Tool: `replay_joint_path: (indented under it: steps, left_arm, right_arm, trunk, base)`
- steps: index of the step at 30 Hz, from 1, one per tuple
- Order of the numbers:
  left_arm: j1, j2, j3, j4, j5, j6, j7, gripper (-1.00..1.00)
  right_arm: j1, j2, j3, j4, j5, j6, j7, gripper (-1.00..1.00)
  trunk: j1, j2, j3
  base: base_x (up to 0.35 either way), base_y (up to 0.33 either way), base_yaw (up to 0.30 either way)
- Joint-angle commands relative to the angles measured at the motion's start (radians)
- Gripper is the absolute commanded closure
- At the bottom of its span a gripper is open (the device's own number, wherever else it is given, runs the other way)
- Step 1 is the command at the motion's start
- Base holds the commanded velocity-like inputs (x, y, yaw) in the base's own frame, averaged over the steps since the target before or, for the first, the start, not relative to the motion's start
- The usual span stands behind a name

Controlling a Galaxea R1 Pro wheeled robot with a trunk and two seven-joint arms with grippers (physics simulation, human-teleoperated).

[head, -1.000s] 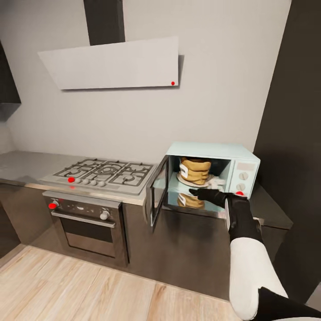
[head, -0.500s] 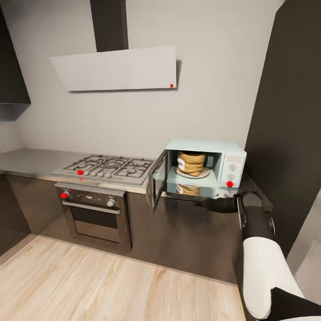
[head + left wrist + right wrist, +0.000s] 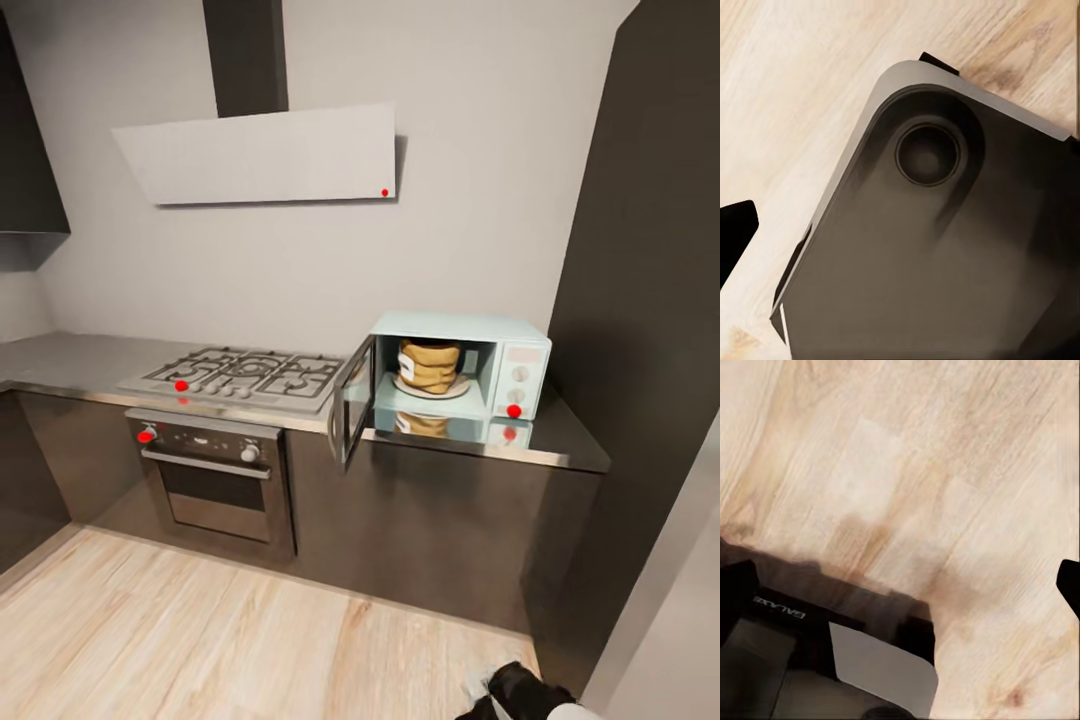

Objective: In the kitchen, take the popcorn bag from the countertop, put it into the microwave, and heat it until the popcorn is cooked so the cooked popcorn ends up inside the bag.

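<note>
- The popcorn bag [image 3: 431, 366] stands upright inside the microwave [image 3: 462, 370], on a pale round plate [image 3: 432, 388] in the cavity; its white label faces the open side.
- The microwave is pale mint-blue, with 2 white dials and a red light [image 3: 514, 411] on its right-hand panel. Its door [image 3: 353, 402] hangs open, swung out toward the stove side.
- The microwave sits on the countertop [image 3: 560, 440], whose glossy grey surface mirrors the bag and the red light just in front of the box.
- Beside the open door, a gas hob [image 3: 240, 378] is set into the same worktop, with a red mark on its front edge.
- Below the hob is a built-in dark oven [image 3: 215, 480] with 1 red knob and 1 pale knob.
- A slanted grey extractor hood [image 3: 265, 155] hangs on the wall above the hob, a small red dot at its lower right corner.
- Pale wood floor [image 3: 200, 640] runs in front of the dark cabinets.
- The left wrist view looks down on the robot's dark base [image 3: 937, 255] over the wood floor; I cannot tell how the left fingers stand.
- The right wrist view shows wood floor and part of the base; the right fingers' state cannot be told either.
- At the head view's bottom edge, a bit of the right arm [image 3: 520, 692] is low, well apart from the microwave.
</note>
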Motion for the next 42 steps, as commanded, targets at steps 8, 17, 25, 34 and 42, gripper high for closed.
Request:
replay_joint_path:
  steps: [8, 17, 25, 34, 42]
  left_arm:
    - [0.0, 0.0, -0.001, -0.001, -0.006, 0.004, 0.002, -1.0]
    - [0.0, 0.0, -0.001, -0.001, -0.006, -0.002, 0.002, -1.0]
    - [0.0, 0.003, -0.001, -0.001, -0.007, -0.005, 0.002, -1.0]
    - [0.0, 0.003, 0.0, -0.001, -0.005, -0.008, -0.003, -1.0]
    - [0.0, 0.0, -0.005, -0.001, -0.007, -0.002, -0.004, -1.0]
  right_arm:
    - [0.29, -0.053, -0.015, 0.105, -0.068, -0.403, -0.265, -1.0]
    - [0.341, -0.062, -0.015, 0.128, -0.296, -0.411, -0.269, -1.0]
    - [0.341, -0.062, -0.011, 0.128, -0.297, -0.407, -0.269, -1.0]
    - [0.341, -0.064, -0.004, 0.127, -0.272, -0.406, -0.267, -1.0]
    - [0.341, -0.064, -0.005, 0.127, -0.271, -0.415, -0.269, -1.0]
  trunk:
    - [0.0, 0.0, -0.001]
    - [0.0, 0.0, -0.001]
    - [0.0, 0.0, -0.001]
    - [0.0, 0.0, -0.001]
    - [0.0, 0.0, -0.001]
  base:
    - [0.312, 0.0, 0.0]
    - [0.324, 0.0, -0.198]
    - [0.251, 0.0, -0.26]
    - [0.11, 0.036, -0.011]
    - [0.212, 0.074, 0.0]
